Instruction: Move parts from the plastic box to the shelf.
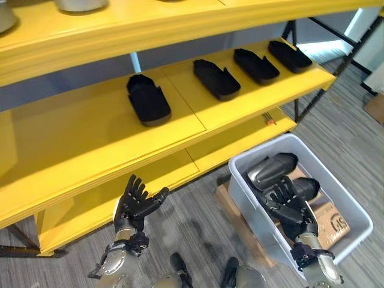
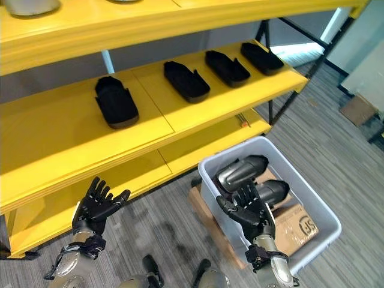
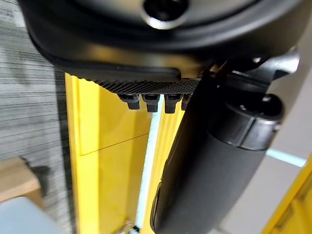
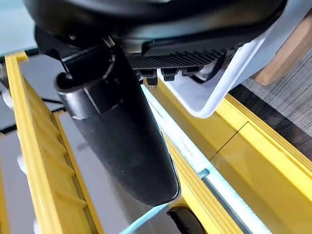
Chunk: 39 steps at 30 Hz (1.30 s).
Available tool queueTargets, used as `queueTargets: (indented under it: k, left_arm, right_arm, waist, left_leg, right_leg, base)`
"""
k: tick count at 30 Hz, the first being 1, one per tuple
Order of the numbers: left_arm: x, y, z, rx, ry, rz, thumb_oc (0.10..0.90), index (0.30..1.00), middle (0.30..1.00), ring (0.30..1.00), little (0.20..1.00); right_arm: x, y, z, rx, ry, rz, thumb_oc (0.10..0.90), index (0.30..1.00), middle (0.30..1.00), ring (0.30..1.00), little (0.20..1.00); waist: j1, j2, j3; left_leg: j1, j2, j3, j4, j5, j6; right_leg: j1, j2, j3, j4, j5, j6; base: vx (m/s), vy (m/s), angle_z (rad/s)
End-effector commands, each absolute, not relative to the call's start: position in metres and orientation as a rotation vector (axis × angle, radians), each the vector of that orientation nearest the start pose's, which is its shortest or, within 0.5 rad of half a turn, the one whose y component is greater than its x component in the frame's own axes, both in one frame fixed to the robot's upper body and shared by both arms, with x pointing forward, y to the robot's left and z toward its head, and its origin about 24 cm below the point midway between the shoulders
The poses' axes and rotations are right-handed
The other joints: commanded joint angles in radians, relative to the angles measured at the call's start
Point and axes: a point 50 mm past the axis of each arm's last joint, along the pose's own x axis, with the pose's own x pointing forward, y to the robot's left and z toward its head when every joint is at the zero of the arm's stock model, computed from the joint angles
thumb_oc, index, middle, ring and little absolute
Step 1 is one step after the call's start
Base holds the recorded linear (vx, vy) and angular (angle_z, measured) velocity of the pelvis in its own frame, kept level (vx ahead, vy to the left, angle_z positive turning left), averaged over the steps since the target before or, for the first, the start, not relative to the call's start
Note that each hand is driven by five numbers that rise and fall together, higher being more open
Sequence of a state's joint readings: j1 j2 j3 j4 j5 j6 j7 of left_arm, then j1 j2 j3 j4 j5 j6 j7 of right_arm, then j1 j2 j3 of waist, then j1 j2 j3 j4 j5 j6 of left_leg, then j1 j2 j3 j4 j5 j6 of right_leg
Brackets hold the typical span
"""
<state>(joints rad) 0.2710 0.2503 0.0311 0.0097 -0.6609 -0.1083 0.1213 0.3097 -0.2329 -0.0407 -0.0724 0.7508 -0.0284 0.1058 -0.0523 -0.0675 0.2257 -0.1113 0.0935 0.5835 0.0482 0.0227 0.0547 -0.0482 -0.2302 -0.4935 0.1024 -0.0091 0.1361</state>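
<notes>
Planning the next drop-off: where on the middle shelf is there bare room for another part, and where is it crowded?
The middle shelf is bare from its left end up to the leftmost black part. Rightward it is crowded: three more black parts sit in a row with narrow gaps between them.

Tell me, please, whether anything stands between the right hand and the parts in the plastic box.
Nothing visible does. The right hand hovers open directly above the two dark parts in the plastic box, with only air between them. The left hand is open near the yellow shelf.
</notes>
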Motion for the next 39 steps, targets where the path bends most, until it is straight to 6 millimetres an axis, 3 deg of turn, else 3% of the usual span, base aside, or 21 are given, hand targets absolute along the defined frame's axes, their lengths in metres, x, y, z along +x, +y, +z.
queueTargets:
  k: [1, 8, 17, 20, 22, 24, 26, 27, 28, 29, 30, 31, 33, 35, 39]
  left_arm:
    - [0.196, 0.239, 0.049, -0.344, -0.092, 0.239, 0.9, 1.0, 1.0, 1.0, 1.0]
    - [0.192, 0.229, 0.04, -0.367, -0.049, 0.196, 0.9, 1.0, 1.0, 1.0, 1.0]
    - [0.201, 0.215, 0.04, -0.366, -0.051, 0.113, 0.9, 1.0, 1.0, 1.0, 1.0]
    - [0.206, 0.211, 0.044, -0.363, -0.067, 0.084, 0.9, 1.0, 1.0, 1.0, 1.0]
    - [0.206, 0.211, 0.044, -0.366, -0.068, 0.083, 0.9, 1.0, 1.0, 1.0, 1.0]
    - [0.205, 0.212, 0.043, -0.359, -0.066, 0.092, 0.9, 1.0, 1.0, 1.0, 1.0]
    - [0.205, 0.212, 0.043, -0.361, -0.068, 0.102, 0.9, 1.0, 1.0, 1.0, 1.0]
    - [0.205, 0.212, 0.043, -0.361, -0.068, 0.102, 0.9, 1.0, 1.0, 1.0, 1.0]
    - [0.204, 0.212, 0.042, -0.36, -0.064, 0.108, 0.9, 1.0, 1.0, 1.0, 1.0]
    - [0.203, 0.213, 0.042, -0.362, -0.065, 0.118, 0.9, 1.0, 1.0, 1.0, 1.0]
    - [0.203, 0.213, 0.042, -0.362, -0.065, 0.118, 0.9, 1.0, 1.0, 1.0, 1.0]
    - [0.198, 0.214, 0.041, -0.367, -0.064, 0.135, 0.9, 1.0, 1.0, 1.0, 1.0]
    - [0.198, 0.214, 0.041, -0.372, -0.071, 0.137, 0.9, 1.0, 1.0, 1.0, 1.0]
    - [0.198, 0.214, 0.043, -0.376, -0.083, 0.142, 0.9, 1.0, 1.0, 1.0, 1.0]
    - [0.195, 0.215, 0.041, -0.39, -0.084, 0.152, 0.9, 1.0, 1.0, 1.0, 1.0]
  right_arm:
    - [0.198, -0.219, 0.048, 0.534, -0.1, -0.014, 0.9, 1.0, 1.0, 1.0, 1.0]
    - [0.186, -0.231, 0.047, 0.523, -0.102, -0.055, 0.9, 1.0, 1.0, 1.0, 1.0]
    - [0.183, -0.242, 0.053, 0.491, -0.14, -0.093, 0.9, 1.0, 1.0, 1.0, 1.0]
    - [0.184, -0.246, 0.06, 0.473, -0.176, -0.107, 0.9, 1.0, 1.0, 1.0, 1.0]
    - [0.184, -0.245, 0.06, 0.464, -0.174, -0.104, 0.9, 1.0, 1.0, 1.0, 1.0]
    - [0.186, -0.242, 0.062, 0.444, -0.174, -0.087, 0.9, 1.0, 1.0, 1.0, 1.0]
    - [0.188, -0.238, 0.063, 0.443, -0.17, -0.058, 0.9, 1.0, 1.0, 1.0, 1.0]
    - [0.188, -0.238, 0.063, 0.443, -0.17, -0.058, 0.9, 1.0, 1.0, 1.0, 1.0]
    - [0.189, -0.236, 0.062, 0.452, -0.165, -0.051, 0.9, 1.0, 1.0, 1.0, 1.0]
    - [0.197, -0.229, 0.062, 0.47, -0.16, -0.004, 0.9, 1.0, 1.0, 1.0, 1.0]
    - [0.197, -0.229, 0.062, 0.47, -0.16, -0.004, 0.9, 1.0, 1.0, 1.0, 1.0]
    - [0.199, -0.226, 0.061, 0.48, -0.149, 0.024, 0.9, 1.0, 1.0, 1.0, 1.0]
    - [0.204, -0.224, 0.063, 0.472, -0.147, 0.045, 0.9, 1.0, 1.0, 1.0, 1.0]
    - [0.209, -0.222, 0.064, 0.453, -0.144, 0.065, 0.9, 1.0, 1.0, 1.0, 1.0]
    - [0.212, -0.217, 0.066, 0.435, -0.141, 0.103, 0.9, 1.0, 1.0, 1.0, 1.0]
  waist:
    - [-0.022, -0.014, -0.04]
    - [-0.057, 0.013, -0.066]
    - [-0.101, 0.061, -0.074]
    - [-0.116, 0.056, -0.053]
    - [-0.109, 0.054, -0.031]
    - [-0.079, 0.051, 0.013]
    - [-0.069, 0.05, 0.037]
    - [-0.07, 0.051, 0.037]
    - [-0.054, 0.047, 0.041]
    - [-0.025, 0.043, 0.039]
    - [-0.025, 0.042, 0.04]
    - [-0.015, 0.048, 0.04]
    - [0.002, 0.069, 0.055]
    - [0.021, 0.087, 0.065]
    - [0.036, 0.108, 0.067]
  left_leg:
    - [0.112, 0.003, -0.029, -0.051, -0.088, -0.042]
    - [0.138, 0.03, -0.004, -0.066, -0.057, -0.077]
    - [0.157, 0.086, 0.004, -0.022, -0.04, -0.118]
    - [0.13, 0.17, 0.021, 0.137, -0.057, -0.141]
    - [0.097, 0.232, 0.007, 0.276, -0.007, -0.174]
    - [0.048, 0.27, -0.107, 0.431, 0.071, -0.2]
    - [-0.014, 0.244, -0.249, 0.489, 0.074, -0.181]
    - [-0.015, 0.244, -0.251, 0.49, 0.074, -0.181]
    - [-0.055, 0.201, -0.326, 0.462, 0.052, -0.159]
    - [-0.106, 0.1, -0.491, 0.296, 0.034, -0.113]
    - [-0.103, 0.099, -0.49, 0.293, 0.035, -0.113]
    - [-0.11, 0.119, -0.539, 0.125, 0.102, -0.128]
    - [-0.156, 0.112, -0.591, -0.01, 0.2, -0.152]
    - [-0.177, 0.1, -0.627, -0.11, 0.232, -0.18]
    - [-0.148, 0.107, -0.646, -0.114, 0.235, -0.189]
  right_leg:
    - [-0.022, 0.034, 0.048, -0.011, 0.03, 0.03]
    - [0.028, 0.075, 0.086, -0.108, 0.028, 0.014]
    - [0.055, 0.116, 0.122, -0.103, -0.024, -0.027]
    - [0.06, 0.143, 0.147, -0.056, -0.073, -0.069]
    - [0.08, 0.173, 0.169, -0.048, -0.102, -0.101]
    - [0.102, 0.212, 0.209, -0.035, -0.122, -0.14]
    - [0.105, 0.227, 0.238, -0.029, -0.138, -0.152]
    - [0.104, 0.227, 0.237, -0.029, -0.138, -0.152]
    - [0.108, 0.223, 0.259, -0.034, -0.139, -0.147]
    - [0.095, 0.214, 0.318, -0.035, -0.12, -0.129]
    - [0.097, 0.212, 0.318, -0.034, -0.12, -0.129]
    - [0.093, 0.22, 0.361, -0.033, -0.123, -0.123]
    - [0.084, 0.228, 0.394, -0.018, -0.123, -0.122]
    - [0.094, 0.244, 0.442, -0.009, -0.14, -0.123]
    - [0.119, 0.256, 0.518, -0.004, -0.164, -0.115]
  base:
    - [0.04, -0.093, -0.55]
    - [0.04, -0.085, -0.19]
    - [0.01, -0.115, -0.06]
    - [0.0, -0.25, -0.08]
    - [0.04, -0.262, -0.19]
    - [-0.01, -0.232, -0.5]
    - [-0.07, -0.062, -0.89]
    - [-0.05, 0.018, -0.94]
    - [-0.01, 0.123, -0.48]
    - [-0.01, 0.124, -0.26]
    - [0.1, 0.162, -0.61]
    - [0.16, 0.117, -1.05]
    - [0.2, 0.152, -1.02]
    - [0.15, 0.116, -0.66]
    - [0.18, 0.187, -0.83]
